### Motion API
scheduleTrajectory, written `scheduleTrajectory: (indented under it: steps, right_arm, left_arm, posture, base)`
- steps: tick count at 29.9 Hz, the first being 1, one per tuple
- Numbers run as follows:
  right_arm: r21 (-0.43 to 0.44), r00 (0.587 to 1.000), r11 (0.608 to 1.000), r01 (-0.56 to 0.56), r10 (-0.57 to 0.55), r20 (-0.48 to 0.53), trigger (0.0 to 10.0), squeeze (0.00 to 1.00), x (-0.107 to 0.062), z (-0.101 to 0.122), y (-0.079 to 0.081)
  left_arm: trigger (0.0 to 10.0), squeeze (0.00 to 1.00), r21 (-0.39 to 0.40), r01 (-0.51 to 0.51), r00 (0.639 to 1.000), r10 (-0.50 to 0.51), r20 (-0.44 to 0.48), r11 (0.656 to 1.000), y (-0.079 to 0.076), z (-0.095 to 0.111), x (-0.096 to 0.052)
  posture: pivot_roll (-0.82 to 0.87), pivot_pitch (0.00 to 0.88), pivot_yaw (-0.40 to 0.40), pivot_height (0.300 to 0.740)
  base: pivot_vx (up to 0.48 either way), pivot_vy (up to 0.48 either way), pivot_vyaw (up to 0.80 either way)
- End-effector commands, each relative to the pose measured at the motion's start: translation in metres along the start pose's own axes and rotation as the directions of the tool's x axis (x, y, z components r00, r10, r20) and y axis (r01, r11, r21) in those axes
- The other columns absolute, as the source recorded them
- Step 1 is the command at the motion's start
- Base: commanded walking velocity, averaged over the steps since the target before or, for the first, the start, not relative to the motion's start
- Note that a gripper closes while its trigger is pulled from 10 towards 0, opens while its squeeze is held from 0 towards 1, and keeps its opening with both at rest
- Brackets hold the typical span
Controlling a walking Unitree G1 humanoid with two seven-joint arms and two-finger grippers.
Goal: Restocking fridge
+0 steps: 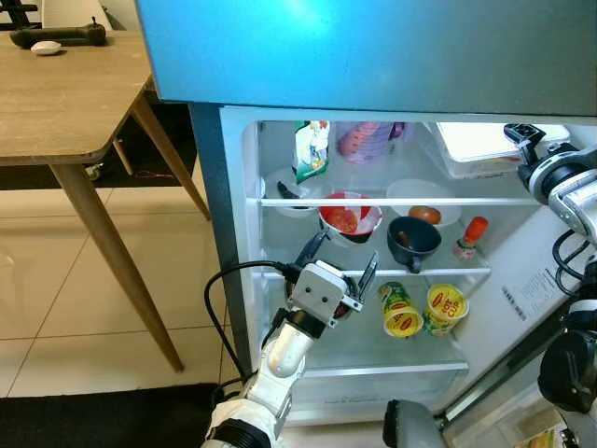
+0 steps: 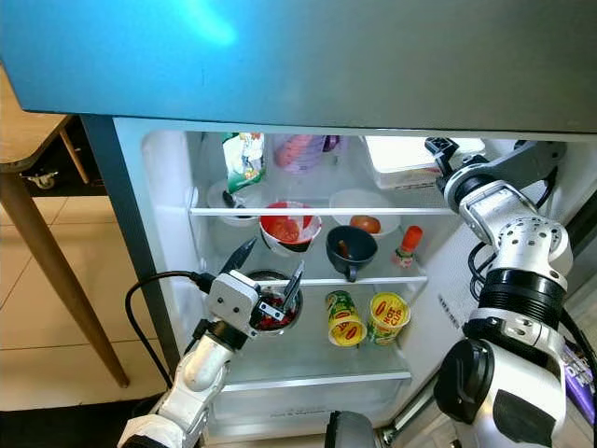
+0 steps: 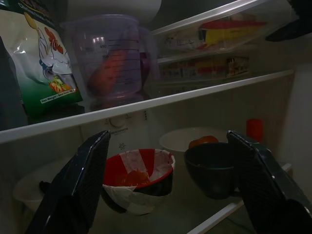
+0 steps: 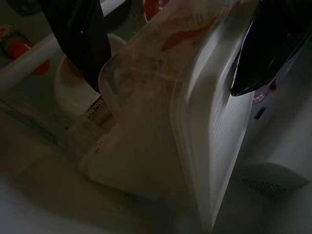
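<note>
Fridge (image 1: 233, 233): door open for loading. Clear lidded container (image 2: 406, 161) on top shelf, right gripper (image 2: 437, 149) fingers straddling its corner. Left gripper (image 2: 270, 271) spread wide before bowl (image 2: 270, 313), lower shelf.

On the fridge's (image 1: 233, 243) top shelf, a bag (image 1: 312, 149) stands left of a jug (image 1: 366, 140), with a lidded box (image 1: 485, 147) rightmost. Below them, two bowls (image 1: 350, 217) sit side by side. Two cups (image 1: 401, 310) lie lowest, right of my left gripper (image 1: 340, 264).
</note>
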State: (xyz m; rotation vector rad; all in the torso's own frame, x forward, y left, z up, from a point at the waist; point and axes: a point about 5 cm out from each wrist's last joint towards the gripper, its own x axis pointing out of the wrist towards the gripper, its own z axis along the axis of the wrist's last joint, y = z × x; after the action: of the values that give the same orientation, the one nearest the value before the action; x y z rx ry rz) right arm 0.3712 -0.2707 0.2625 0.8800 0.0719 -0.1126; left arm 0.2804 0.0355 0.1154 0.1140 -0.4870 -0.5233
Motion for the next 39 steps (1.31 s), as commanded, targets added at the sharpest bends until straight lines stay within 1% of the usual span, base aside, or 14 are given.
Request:
scheduleTrajectory:
  steps: [1, 7, 13, 17, 22, 23, 24, 25, 29, 30, 31, 33, 36, 39]
  right_arm:
    - [-0.058, 0.995, 0.994, 0.094, -0.096, -0.04, 10.0, 0.29, -0.005, -0.001, -0.022]
    - [-0.081, 0.995, 0.996, 0.045, -0.052, -0.085, 10.0, 0.29, -0.008, -0.004, -0.022]
    - [-0.061, 0.993, 0.998, 0.003, -0.01, -0.119, 10.0, 0.29, -0.007, -0.01, -0.017]
    - [-0.053, 0.992, 0.999, 0.002, -0.009, -0.128, 10.0, 0.3, -0.007, -0.012, -0.017]
    - [-0.022, 0.993, 0.999, 0.028, -0.031, -0.118, 10.0, 0.31, -0.005, -0.016, -0.022]
    - [-0.013, 0.992, 0.999, 0.034, -0.035, -0.117, 8.1, 0.31, -0.004, -0.018, -0.024]
    - [-0.013, 0.992, 0.999, 0.034, -0.035, -0.117, 8.1, 0.31, -0.004, -0.018, -0.024]
    - [0.004, 0.993, 0.999, 0.043, -0.043, -0.114, 0.0, 0.31, -0.003, -0.02, -0.026]
    - [0.018, 0.993, 0.999, 0.048, -0.046, -0.112, 0.0, 0.31, -0.003, -0.021, -0.027]
    - [0.046, 0.993, 0.998, 0.045, -0.039, -0.111, 0.0, 0.29, -0.002, -0.023, -0.026]
    - [0.046, 0.993, 0.998, 0.045, -0.039, -0.111, 0.0, 0.29, -0.002, -0.023, -0.026]
    - [0.094, 0.995, 0.995, 0.028, -0.018, -0.103, 0.0, 0.27, 0.001, -0.025, -0.02]
    - [0.103, 0.995, 0.994, 0.021, -0.01, -0.104, 0.0, 0.27, 0.002, -0.027, -0.018]
    - [0.109, 0.992, 0.994, 0.018, -0.004, -0.125, 0.0, 0.26, 0.004, -0.036, -0.015]
  left_arm:
    - [10.0, 0.0, -0.022, 0.009, 1.0, -0.009, -0.004, 1.0, -0.007, 0.0, 0.001]
    - [10.0, 0.0, -0.023, 0.01, 1.0, -0.011, -0.004, 1.0, -0.007, 0.0, 0.0]
    - [10.0, 0.0, -0.023, 0.011, 1.0, -0.011, -0.005, 1.0, -0.008, 0.0, 0.001]
    - [10.0, 0.0, -0.024, 0.012, 1.0, -0.012, -0.005, 1.0, -0.008, 0.0, 0.001]
    - [10.0, 0.0, -0.025, 0.011, 1.0, -0.011, -0.006, 1.0, -0.008, 0.0, 0.0]
    - [10.0, 0.0, -0.025, 0.011, 1.0, -0.011, -0.007, 1.0, -0.008, 0.0, 0.0]
    - [10.0, 0.0, -0.025, 0.011, 1.0, -0.011, -0.007, 1.0, -0.008, 0.0, 0.0]
    - [10.0, 0.0, -0.025, 0.01, 1.0, -0.011, -0.007, 1.0, -0.008, 0.0, 0.0]
    - [10.0, 0.0, -0.025, 0.01, 1.0, -0.01, -0.006, 1.0, -0.008, 0.0, 0.001]
    - [10.0, 0.0, -0.025, 0.01, 1.0, -0.01, -0.006, 1.0, -0.008, 0.0, 0.001]
    - [10.0, 0.0, -0.025, 0.01, 1.0, -0.01, -0.006, 1.0, -0.008, 0.0, 0.001]
    - [10.0, 0.0, -0.026, 0.011, 1.0, -0.011, -0.007, 1.0, -0.009, 0.0, 0.001]
    - [10.0, 0.0, -0.027, 0.012, 1.0, -0.012, -0.007, 1.0, -0.009, 0.0, 0.001]
    - [10.0, 0.0, -0.028, 0.013, 1.0, -0.014, -0.008, 1.0, -0.009, 0.0, 0.0]
  posture:
    - [-0.12, 0.0, -0.078, 0.55]
    - [-0.12, 0.0, -0.077, 0.55]
    - [-0.12, 0.0, -0.076, 0.55]
    - [-0.12, 0.0, -0.076, 0.55]
    - [-0.12, 0.0, -0.076, 0.55]
    - [-0.12, 0.0, -0.076, 0.55]
    - [-0.12, 0.0, -0.076, 0.55]
    - [-0.12, 0.0, -0.074, 0.55]
    - [-0.12, 0.0, -0.074, 0.55]
    - [-0.12, 0.0, -0.073, 0.55]
    - [-0.12, 0.0, -0.073, 0.55]
    - [-0.12, 0.0, -0.073, 0.55]
    - [-0.12, 0.0, -0.073, 0.55]
    - [-0.12, 0.0, -0.073, 0.55]
  base:
    - [0.0, 0.0, 0.0]
    - [0.0, 0.0, 0.0]
    - [0.0, 0.0, 0.0]
    - [0.0, 0.0, 0.0]
    - [0.0, 0.0, 0.0]
    - [0.0, 0.0, 0.0]
    - [0.0, 0.0, 0.0]
    - [0.0, 0.0, 0.0]
    - [0.0, 0.0, 0.0]
    - [0.0, 0.0, 0.0]
    - [0.0, 0.0, 0.0]
    - [0.0, 0.0, 0.0]
    - [0.0, 0.0, 0.0]
    - [0.0, 0.0, 0.0]
